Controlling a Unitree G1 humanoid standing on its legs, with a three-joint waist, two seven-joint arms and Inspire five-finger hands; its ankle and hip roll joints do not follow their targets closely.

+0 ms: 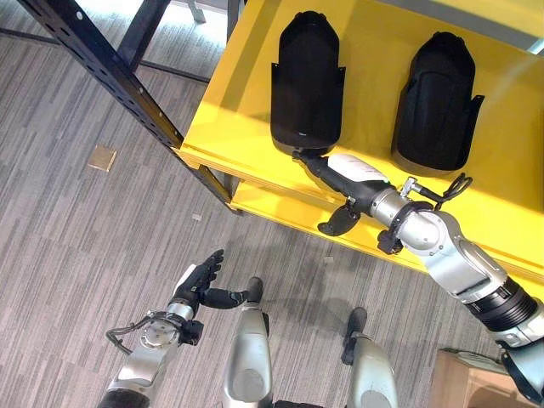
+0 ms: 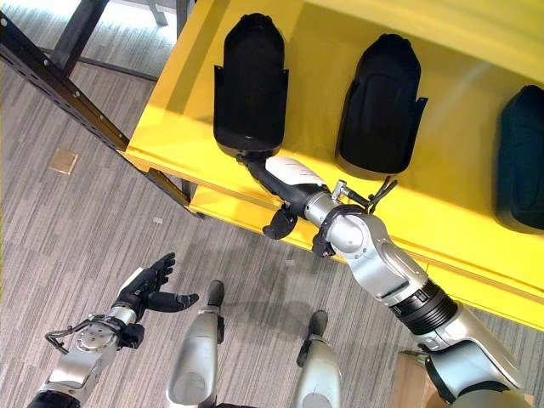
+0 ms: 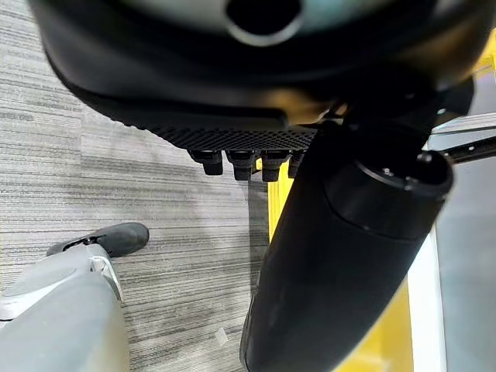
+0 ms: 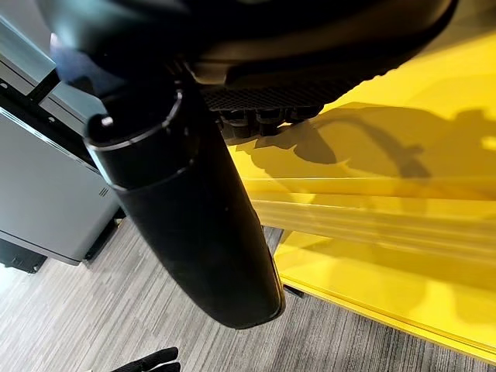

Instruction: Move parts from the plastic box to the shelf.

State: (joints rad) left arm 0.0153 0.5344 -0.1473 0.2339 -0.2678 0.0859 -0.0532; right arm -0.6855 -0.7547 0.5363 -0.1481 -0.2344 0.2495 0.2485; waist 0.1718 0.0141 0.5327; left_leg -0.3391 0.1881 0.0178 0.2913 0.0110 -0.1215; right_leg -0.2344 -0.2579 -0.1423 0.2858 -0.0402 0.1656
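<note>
Up on the yellow shelf lie black parts; the right hand reaches to the near end of the leftmost part, fingers seemingly touching it, though I can't tell whether they grip. Down low over the floor, the left hand hangs with fingers straight, holding nothing.
</note>
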